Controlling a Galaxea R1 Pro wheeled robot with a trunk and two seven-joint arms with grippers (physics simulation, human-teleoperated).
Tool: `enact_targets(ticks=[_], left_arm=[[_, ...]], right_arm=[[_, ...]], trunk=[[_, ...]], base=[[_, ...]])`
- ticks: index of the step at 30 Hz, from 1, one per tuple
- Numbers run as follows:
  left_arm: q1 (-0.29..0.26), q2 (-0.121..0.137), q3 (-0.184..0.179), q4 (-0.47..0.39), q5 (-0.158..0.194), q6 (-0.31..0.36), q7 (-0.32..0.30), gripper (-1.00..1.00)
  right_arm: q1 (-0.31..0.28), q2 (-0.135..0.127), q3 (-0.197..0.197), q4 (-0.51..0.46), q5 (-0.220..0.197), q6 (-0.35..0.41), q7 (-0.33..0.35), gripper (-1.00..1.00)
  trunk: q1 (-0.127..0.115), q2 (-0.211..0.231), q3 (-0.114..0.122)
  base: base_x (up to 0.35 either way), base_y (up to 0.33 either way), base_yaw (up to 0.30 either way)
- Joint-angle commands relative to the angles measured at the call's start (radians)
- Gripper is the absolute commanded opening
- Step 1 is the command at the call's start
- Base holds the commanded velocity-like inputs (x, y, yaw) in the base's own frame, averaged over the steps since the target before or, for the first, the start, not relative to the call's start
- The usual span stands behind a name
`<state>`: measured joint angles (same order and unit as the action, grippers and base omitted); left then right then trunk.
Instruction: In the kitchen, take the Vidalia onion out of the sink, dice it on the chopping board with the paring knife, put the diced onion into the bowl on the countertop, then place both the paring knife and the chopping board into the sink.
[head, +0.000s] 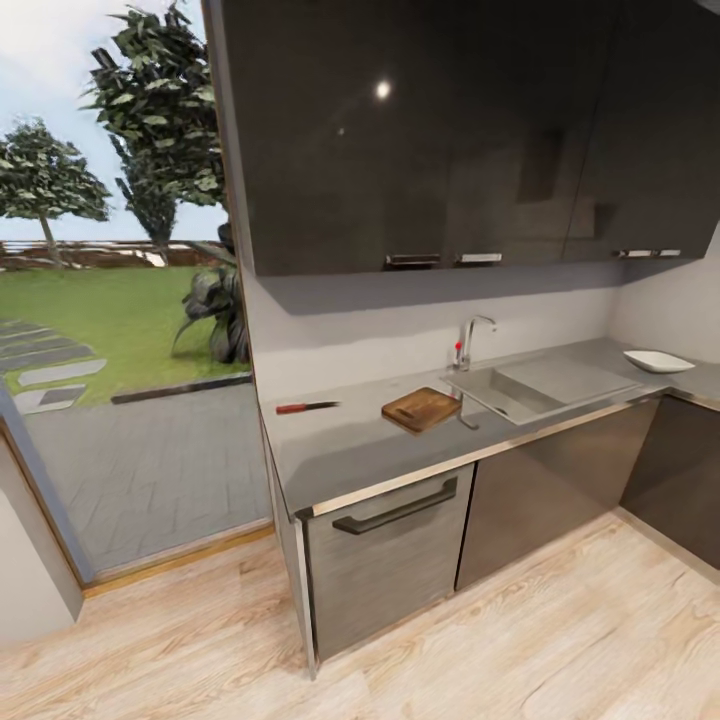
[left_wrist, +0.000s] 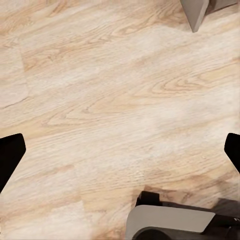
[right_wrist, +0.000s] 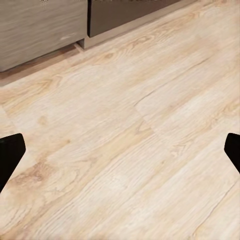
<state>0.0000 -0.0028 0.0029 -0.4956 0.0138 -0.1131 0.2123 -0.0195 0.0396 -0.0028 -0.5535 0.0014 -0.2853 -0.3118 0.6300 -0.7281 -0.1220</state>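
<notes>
We stood well back from the countertop (head: 340, 455), both grippers spread wide over bare floor (left_wrist: 100, 100), left gripper (left_wrist: 120, 150) and right gripper (right_wrist: 120, 150) holding nothing. The onion was hidden, presumably down in the sink (head: 520, 390). The knife (head: 306, 407) lay apart from the board (head: 422, 409), which sat just beside the sink; the bowl (head: 657, 360) was far right. We judged a careless approach could strike the drawer handle (head: 395, 510), and the tap (head: 468, 342) might hinder reaching in.

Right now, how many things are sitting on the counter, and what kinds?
Knife: 1
Board: 1
Bowl: 1
Total: 3
</notes>
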Motion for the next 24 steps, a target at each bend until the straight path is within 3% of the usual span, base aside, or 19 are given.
enact_targets(ticks=[1,24], left_arm=[[0.000,0.000,0.000,-0.001,0.001,-0.002,0.002,1.00],[0.000,0.000,0.000,-0.002,0.001,-0.002,0.002,1.00]], right_arm=[[-0.001,0.000,0.000,0.001,0.000,-0.003,-0.003,1.00],[-0.001,0.000,0.000,0.001,0.000,-0.003,-0.003,1.00]], trunk=[[-0.004,0.006,0.002],[-0.092,0.167,0.074]], base=[[0.000,0.000,0.000],[0.000,0.000,0.000]])
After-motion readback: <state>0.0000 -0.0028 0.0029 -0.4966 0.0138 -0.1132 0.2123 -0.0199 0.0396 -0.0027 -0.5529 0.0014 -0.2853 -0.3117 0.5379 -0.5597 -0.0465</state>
